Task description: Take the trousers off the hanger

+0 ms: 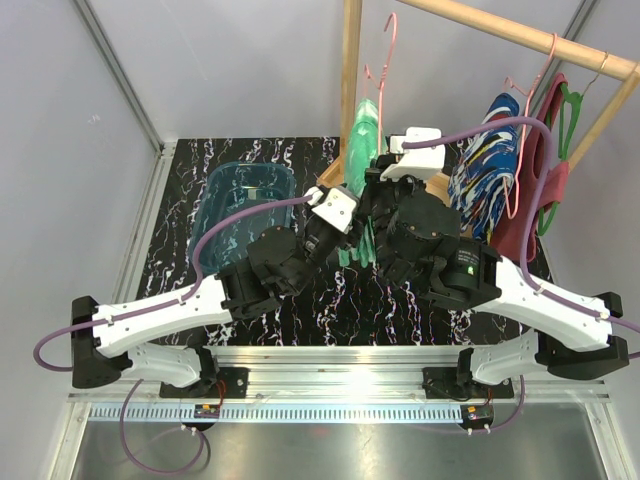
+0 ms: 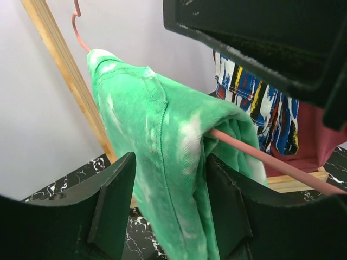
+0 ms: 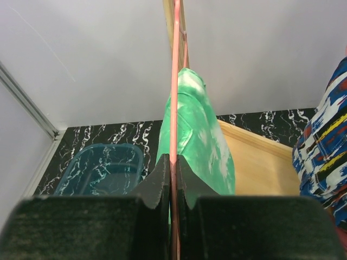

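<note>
The mottled green and white trousers (image 1: pixel 363 128) hang folded over the bar of a pink hanger (image 1: pixel 387 55) held off the wooden rail. In the left wrist view my left gripper (image 2: pixel 171 211) is open with its fingers on either side of the hanging green cloth (image 2: pixel 162 141). The right finger touches the cloth and the left one stands clear. My right gripper (image 3: pixel 175 168) is shut on the pink hanger bar (image 3: pixel 175 97), with the green trousers (image 3: pixel 200 135) just beyond. The blue patched trousers (image 1: pixel 487 165) hang further right on another hanger.
A maroon tank top (image 1: pixel 548 190) hangs at the far right of the rail. A clear teal bin (image 1: pixel 245 205) stands on the black marbled table at the left. The wooden rack post (image 1: pixel 350 70) rises right behind the green trousers.
</note>
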